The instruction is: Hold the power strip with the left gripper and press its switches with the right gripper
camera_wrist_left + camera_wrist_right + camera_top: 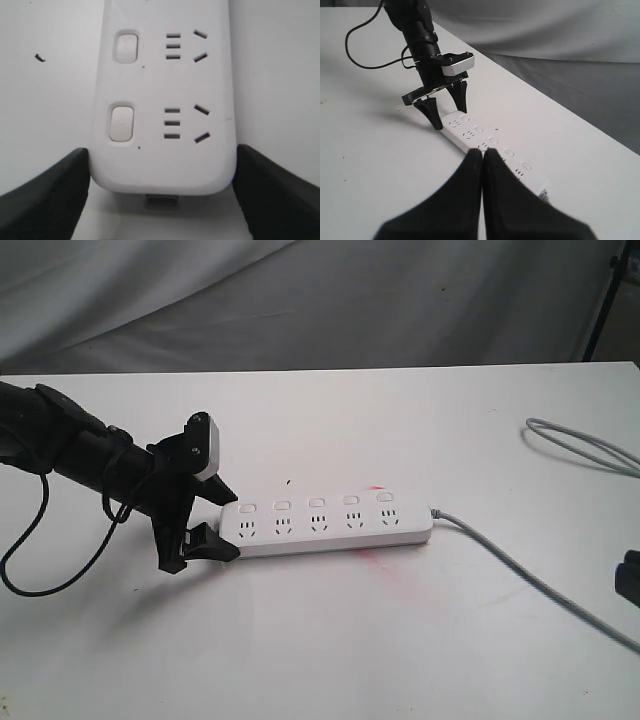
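Note:
The white power strip [330, 525] lies flat on the white table [400, 640], its grey cord [530, 570] running off to the right. Five switches [316, 502] sit in a row along its far side. My left gripper [228, 525] is at the strip's left end, one black finger on each long side. In the left wrist view its fingers [60, 190] press against the strip [165, 100] beside the last switch [122, 123]. My right gripper [482, 151] is shut and empty, off the strip's cord end [520, 170]. Only a black piece of it [628, 578] shows at the exterior view's right edge.
The grey cord loops back near the table's right edge [580, 445]. Faint red stains [372, 558] mark the table by the strip. A loose black cable [40, 570] hangs from the left arm. Grey cloth [300, 300] hangs behind the table.

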`<action>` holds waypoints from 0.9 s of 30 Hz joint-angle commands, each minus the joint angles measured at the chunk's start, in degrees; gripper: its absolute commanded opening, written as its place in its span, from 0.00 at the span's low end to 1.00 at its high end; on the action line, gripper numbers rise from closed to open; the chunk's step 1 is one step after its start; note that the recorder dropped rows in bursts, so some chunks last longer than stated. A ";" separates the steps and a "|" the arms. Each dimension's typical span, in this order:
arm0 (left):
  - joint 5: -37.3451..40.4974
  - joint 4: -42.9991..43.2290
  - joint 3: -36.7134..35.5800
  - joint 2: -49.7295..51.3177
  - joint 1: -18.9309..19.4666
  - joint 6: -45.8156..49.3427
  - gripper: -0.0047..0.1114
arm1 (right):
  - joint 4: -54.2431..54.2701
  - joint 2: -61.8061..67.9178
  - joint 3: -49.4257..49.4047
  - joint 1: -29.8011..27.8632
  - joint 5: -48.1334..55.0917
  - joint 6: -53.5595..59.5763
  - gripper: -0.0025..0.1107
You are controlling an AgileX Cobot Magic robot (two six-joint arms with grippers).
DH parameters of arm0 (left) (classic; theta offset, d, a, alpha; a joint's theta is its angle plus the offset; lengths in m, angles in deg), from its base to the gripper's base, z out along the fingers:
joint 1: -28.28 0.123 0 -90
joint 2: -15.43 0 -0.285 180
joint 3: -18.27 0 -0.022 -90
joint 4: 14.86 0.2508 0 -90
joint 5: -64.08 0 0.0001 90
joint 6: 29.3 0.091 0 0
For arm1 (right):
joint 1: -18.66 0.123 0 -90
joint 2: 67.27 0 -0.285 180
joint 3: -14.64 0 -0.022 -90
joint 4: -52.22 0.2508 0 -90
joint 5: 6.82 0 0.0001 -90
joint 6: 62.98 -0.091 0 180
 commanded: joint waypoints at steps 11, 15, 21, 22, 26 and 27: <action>-0.94 1.79 0.03 0.07 -0.16 0.49 0.61 | 7.75 -0.32 -0.19 -0.39 -12.37 -1.30 0.02; -0.94 1.79 0.03 0.07 -0.16 0.49 0.61 | 7.90 -0.32 -0.19 -0.39 -17.79 -4.71 0.02; -0.94 1.79 0.03 0.07 -0.16 0.49 0.61 | 0.82 -1.08 -0.19 -0.39 -23.57 -9.37 0.02; -0.94 1.79 0.03 0.07 -0.16 0.49 0.61 | -3.29 -1.32 -0.19 -0.39 -23.57 -13.91 0.02; -0.94 1.79 0.03 0.07 -0.16 0.49 0.61 | -28.93 -2.59 -0.55 -0.39 -22.96 -44.63 0.02; -0.94 1.79 0.03 0.07 -0.16 0.49 0.61 | -33.83 -3.59 -1.02 -0.39 -23.03 -51.40 0.02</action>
